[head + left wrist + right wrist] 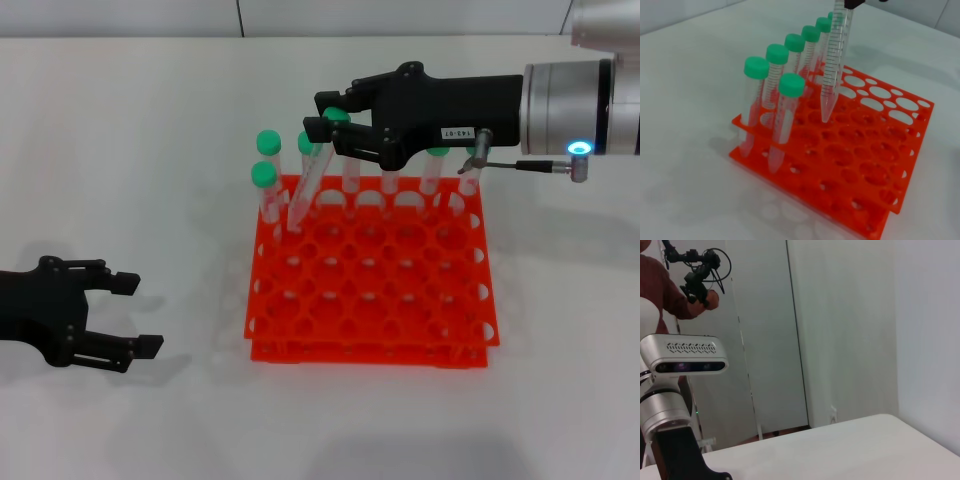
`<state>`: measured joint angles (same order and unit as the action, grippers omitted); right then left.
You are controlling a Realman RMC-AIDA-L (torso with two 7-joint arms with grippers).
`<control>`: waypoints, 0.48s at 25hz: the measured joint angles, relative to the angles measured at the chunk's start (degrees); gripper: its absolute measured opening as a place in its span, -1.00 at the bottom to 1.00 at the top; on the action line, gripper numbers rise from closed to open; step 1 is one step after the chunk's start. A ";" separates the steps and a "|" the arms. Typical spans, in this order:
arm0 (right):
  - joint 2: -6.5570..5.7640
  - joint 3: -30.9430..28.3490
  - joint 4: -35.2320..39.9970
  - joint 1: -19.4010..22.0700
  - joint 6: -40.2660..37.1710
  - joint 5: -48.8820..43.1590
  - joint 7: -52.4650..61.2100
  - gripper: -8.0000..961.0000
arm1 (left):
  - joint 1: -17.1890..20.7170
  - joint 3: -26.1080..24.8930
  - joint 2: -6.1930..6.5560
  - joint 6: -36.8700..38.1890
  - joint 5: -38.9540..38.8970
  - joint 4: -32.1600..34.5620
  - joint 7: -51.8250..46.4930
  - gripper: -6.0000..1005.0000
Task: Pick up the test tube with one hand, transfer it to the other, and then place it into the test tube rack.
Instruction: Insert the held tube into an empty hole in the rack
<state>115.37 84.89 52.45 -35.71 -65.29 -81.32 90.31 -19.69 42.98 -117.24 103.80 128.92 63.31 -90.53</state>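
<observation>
Item: slim clear plastic test tube (306, 190) with green cap — likely light, rigid, slippery; best gripped near the cap. Right claw (335, 125), labelled, was clamped there, tube tilted over the orange plastic rack (370, 290). Left claw (125, 315) hung open above the table. Left wrist view alone showed the tip still clear of the holes.

Right gripper (322, 118) clamped, left gripper (135, 314) agape
</observation>
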 joint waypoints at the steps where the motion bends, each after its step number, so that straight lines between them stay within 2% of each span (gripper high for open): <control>1: -0.04 -0.02 0.05 -0.01 0.01 -0.01 0.02 -0.42 | -0.02 0.00 -0.04 0.00 0.00 0.01 0.00 0.76; 12: -0.33 -1.16 5.19 0.26 0.07 -6.17 3.40 -0.42 | 0.00 0.01 -0.24 0.05 -0.01 0.06 0.01 0.76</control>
<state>115.04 83.73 57.64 -35.44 -65.22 -87.49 93.71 -19.69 42.98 -117.49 103.85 128.91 63.37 -90.52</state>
